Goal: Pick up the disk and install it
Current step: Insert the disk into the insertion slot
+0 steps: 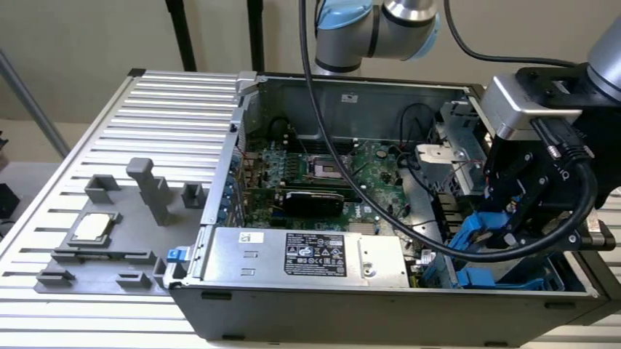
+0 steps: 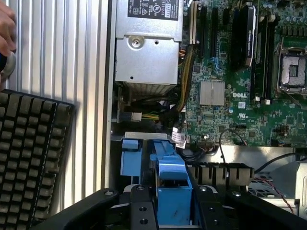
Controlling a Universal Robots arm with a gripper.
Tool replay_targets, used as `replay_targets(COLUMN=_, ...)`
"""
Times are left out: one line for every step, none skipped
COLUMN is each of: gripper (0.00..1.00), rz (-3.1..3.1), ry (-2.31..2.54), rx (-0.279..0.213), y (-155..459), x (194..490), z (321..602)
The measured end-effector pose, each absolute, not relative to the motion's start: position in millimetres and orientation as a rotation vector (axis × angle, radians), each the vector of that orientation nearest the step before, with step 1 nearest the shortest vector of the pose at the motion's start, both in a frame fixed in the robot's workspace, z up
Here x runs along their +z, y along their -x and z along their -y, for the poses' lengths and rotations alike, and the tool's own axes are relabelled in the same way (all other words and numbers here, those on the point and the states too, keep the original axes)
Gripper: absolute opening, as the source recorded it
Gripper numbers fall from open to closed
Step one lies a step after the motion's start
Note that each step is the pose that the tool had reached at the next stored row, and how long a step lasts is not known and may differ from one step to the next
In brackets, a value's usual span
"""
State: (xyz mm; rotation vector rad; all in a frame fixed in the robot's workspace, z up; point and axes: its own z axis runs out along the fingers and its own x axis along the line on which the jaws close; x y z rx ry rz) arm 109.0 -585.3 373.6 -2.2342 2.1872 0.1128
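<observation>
The disk [image 1: 478,236] shows as its bright blue carrier, standing on edge low in the open computer case [image 1: 388,294] at the exterior view's right, by the drive bay. My gripper [image 1: 507,224] reaches down into the case and is shut on it. In the wrist view the blue carrier [image 2: 170,179] sits between my two black fingers [image 2: 142,211], pointing toward the motherboard. The drive's metal body and label are hidden behind the carrier and my fingers.
A grey power supply box [image 1: 301,254] [image 2: 146,52] lies along the case's near wall. The green motherboard [image 1: 321,174] [image 2: 240,96] and black cables [image 1: 408,218] fill the case. Another blue bay part [image 2: 130,160] sits beside the disk. A processor chip [image 1: 92,227] rests on a grey fixture. A keyboard [image 2: 29,158] and a hand [image 2: 5,33] are outside the case.
</observation>
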Motion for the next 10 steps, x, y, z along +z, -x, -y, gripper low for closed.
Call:
replay_targets(gripper=0.39, rz=-2.187, ry=2.234, rx=0.113, y=-109, x=373, z=585)
replay_targets(gripper=0.47, rz=-2.187, ry=2.234, rx=0.113, y=-109, x=373, z=585)
replay_targets(gripper=0.47, rz=-2.187, ry=2.234, rx=0.113, y=-109, x=373, z=585)
replay_targets(gripper=0.47, rz=-2.187, ry=2.234, rx=0.114, y=-109, x=372, z=585)
replay_targets(gripper=0.47, rz=-2.186, ry=2.234, rx=0.114, y=-110, x=372, z=585)
replay_targets(gripper=0.47, rz=-2.186, ry=2.233, rx=0.115, y=-112, x=372, z=585)
replay_targets(gripper=0.47, rz=-2.186, ry=2.233, rx=0.116, y=-115, x=372, z=585)
replay_targets(gripper=0.47, rz=-2.185, ry=2.232, rx=0.117, y=-119, x=372, z=585)
replay_targets(gripper=0.47, rz=-2.184, ry=2.231, rx=0.119, y=-123, x=372, z=585)
replay_targets(gripper=0.47, rz=-2.183, ry=2.231, rx=0.120, y=-126, x=372, z=585)
